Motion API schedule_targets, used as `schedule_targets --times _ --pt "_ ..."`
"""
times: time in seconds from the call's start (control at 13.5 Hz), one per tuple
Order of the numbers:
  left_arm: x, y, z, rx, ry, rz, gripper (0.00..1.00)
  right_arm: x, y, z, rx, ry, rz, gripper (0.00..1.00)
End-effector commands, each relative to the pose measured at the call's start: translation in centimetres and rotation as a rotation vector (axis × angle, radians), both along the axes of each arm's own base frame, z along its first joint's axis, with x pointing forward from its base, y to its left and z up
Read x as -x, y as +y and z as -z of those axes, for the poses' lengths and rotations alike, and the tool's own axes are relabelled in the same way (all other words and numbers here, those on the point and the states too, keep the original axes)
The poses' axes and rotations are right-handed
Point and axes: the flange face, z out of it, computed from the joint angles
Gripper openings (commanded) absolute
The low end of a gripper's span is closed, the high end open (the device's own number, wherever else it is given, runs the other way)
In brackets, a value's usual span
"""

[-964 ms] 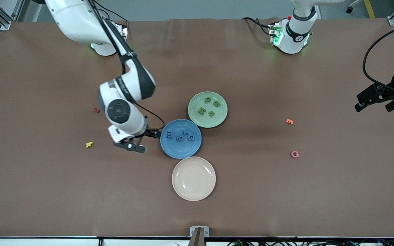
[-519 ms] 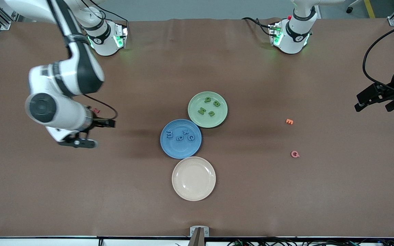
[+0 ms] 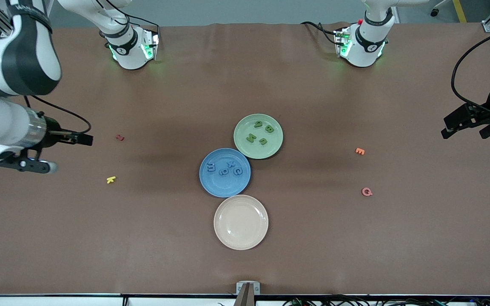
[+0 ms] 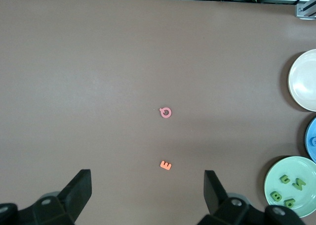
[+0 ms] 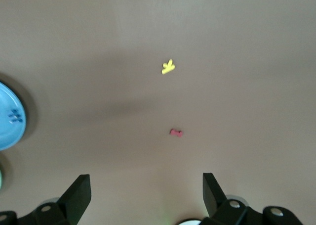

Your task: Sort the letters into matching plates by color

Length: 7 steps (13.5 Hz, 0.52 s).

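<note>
Four green letters [image 3: 260,131] lie in the green plate [image 3: 243,143], apparently four blue letters [image 3: 224,167] in the blue plate [image 3: 219,187].

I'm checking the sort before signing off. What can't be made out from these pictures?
- Blue letters on the blue plate: front view, too small to read surely.
- Blue plate: both wrist views, cut by the edge.
- Left claw, right claw: wrist views, bodies cut by the edge.
- Dark red letter: too small to identify.

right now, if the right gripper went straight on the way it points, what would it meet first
Most likely bare table. The right gripper is open, held high over the right arm's end, facing down. In its wrist view the dark red letter lies closest to its line, the yellow letter farther along; depth is unclear.
</note>
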Motion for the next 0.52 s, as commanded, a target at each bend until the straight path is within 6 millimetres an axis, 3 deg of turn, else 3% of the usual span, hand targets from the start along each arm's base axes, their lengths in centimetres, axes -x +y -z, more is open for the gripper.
schedule_targets --times 0.0,0.22,0.3,0.44 --pt "0.4 0.1 -0.7 -0.019 0.003 0.005 1.0 -0.6 -0.1 -2.0 -0.01 -0.029 0.007 1.0" --pt "0.4 0.1 -0.7 -0.019 0.001 0.005 1.0 -0.7 -1.0 -2.4 -0.019 -0.032 0.02 1.0" --pt "0.4 0.1 -0.7 -0.019 0.003 0.005 1.0 -0.6 -2.3 -3.2 -0.033 -0.037 0.042 1.0" --pt "0.4 0.1 -0.7 -0.019 0.003 0.005 1.0 0.4 -2.7 -4.3 -0.038 0.005 0.047 1.0"
